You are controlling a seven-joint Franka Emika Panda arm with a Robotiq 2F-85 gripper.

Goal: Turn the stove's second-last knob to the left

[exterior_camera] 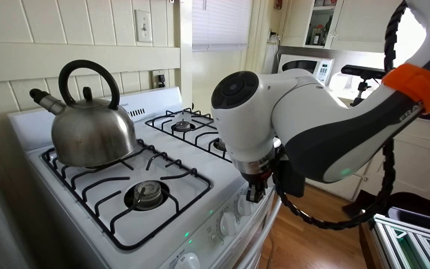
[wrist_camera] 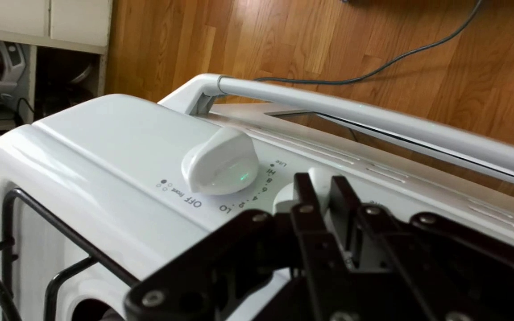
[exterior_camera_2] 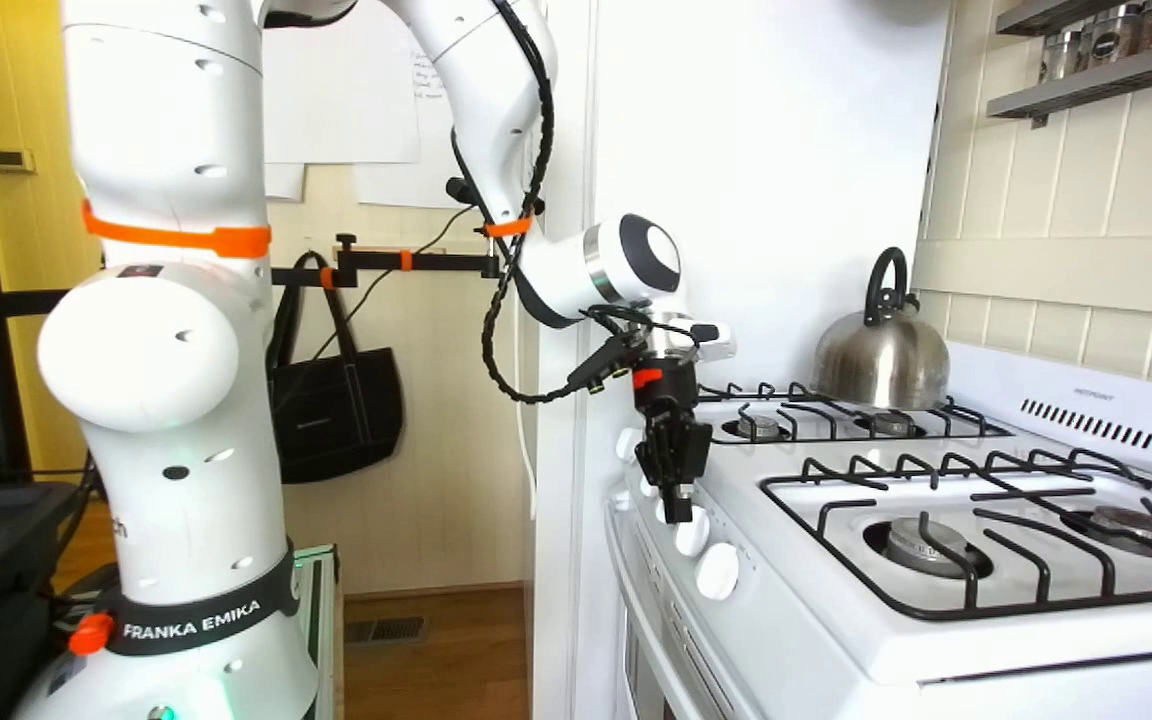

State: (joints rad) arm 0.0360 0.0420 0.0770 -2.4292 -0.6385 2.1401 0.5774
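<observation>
The white stove shows in both exterior views, with white knobs along its sloped front panel. In the wrist view the last knob stands near the stove's end, beside printed marks from OFF to Lite. The second-last knob is partly hidden by my gripper, whose black fingers straddle its raised ridge with hardly any gap. In an exterior view the gripper reaches down onto this knob, with the last knob nearer the camera. The gripper also shows over the panel from the opposite end.
A steel kettle stands on a rear burner. Black wire grates lie behind the knob panel. The oven door handle runs along the front below the knobs. A cable lies on the wooden floor.
</observation>
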